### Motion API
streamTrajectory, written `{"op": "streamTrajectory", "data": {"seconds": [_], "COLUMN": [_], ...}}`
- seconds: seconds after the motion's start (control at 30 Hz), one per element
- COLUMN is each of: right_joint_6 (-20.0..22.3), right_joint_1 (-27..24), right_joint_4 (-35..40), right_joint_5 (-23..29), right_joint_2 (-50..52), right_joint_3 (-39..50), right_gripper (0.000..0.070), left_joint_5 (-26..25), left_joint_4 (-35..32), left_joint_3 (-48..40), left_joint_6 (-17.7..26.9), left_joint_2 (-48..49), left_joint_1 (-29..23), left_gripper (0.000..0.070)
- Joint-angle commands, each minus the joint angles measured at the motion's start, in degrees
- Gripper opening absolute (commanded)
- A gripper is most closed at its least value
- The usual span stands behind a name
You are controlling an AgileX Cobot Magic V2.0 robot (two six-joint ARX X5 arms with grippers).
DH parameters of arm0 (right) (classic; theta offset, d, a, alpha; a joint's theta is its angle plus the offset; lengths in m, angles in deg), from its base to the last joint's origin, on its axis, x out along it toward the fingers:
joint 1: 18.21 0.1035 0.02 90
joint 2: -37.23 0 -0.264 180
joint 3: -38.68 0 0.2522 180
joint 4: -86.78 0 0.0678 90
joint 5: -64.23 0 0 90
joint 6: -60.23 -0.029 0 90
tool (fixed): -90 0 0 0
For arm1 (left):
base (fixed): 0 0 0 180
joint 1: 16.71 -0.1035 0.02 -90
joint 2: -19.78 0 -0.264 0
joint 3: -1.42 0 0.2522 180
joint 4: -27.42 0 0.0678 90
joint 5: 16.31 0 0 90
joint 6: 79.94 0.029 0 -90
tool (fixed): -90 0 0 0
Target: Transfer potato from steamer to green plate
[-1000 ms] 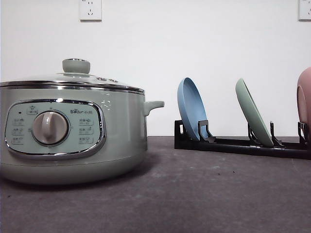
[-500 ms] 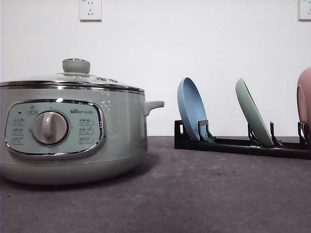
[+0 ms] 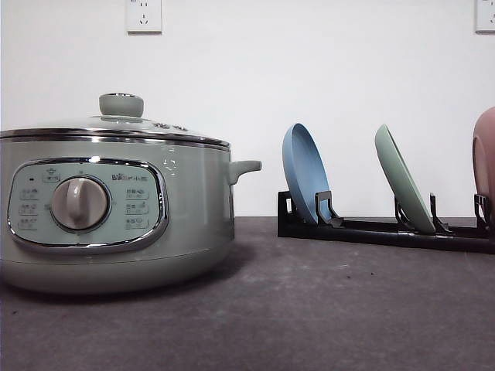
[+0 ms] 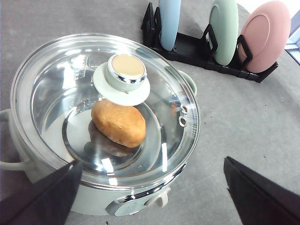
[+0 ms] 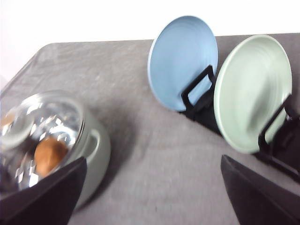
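Grey matting is covering the table [image 3: 332, 309] under a plain white wall. We are holding our left gripper [image 4: 150, 197] with its dark fingers [image 4: 42, 197] spread wide above the steamer [image 4: 101, 140], and our right gripper [image 5: 152, 197] equally parted near the rack [image 5: 206, 110]. We are judging the potato [image 4: 118, 123], lying inside under the glass lid [image 4: 70, 89], as firm, fairly light and smooth-skinned, best gripped across its narrow middle. We are reading the lid's knob [image 4: 127, 70] as the first hold. Both wrist views are revealing the potato; the front view is giving the steamer's dial [image 3: 80, 203] and the green plate [image 3: 404, 189] standing on edge, right of the blue plate [image 3: 304, 174].
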Motion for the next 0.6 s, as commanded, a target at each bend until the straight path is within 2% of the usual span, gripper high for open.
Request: {"op": "streamTrajectory", "data": {"seconds": [0.0, 0.3, 0.57], "right_joint_6": [-1.01, -1.25, -1.49], "right_joint_1": [-0.02, 0.0, 0.02], "right_joint_4": [0.66, 1.03, 3.47], "right_joint_5": [0.15, 1.4, 1.77], "right_joint_2": [-4.15, -24.24, -37.35], "right_joint_3": [-3.93, -19.99, -26.9], "right_gripper": [0.0575, 0.0556, 0.0546], "left_joint_5": [-0.33, -0.35, -0.35], "left_joint_4": [-0.37, -0.37, -0.37], "left_joint_3": [1.31, 1.31, 1.31], "left_joint_6": [0.48, 0.48, 0.5], "left_joint_2": [-0.31, -0.31, -0.31], "left_joint_1": [0.11, 0.11, 0.11], "left_gripper": [0.062, 0.062, 0.062]}}
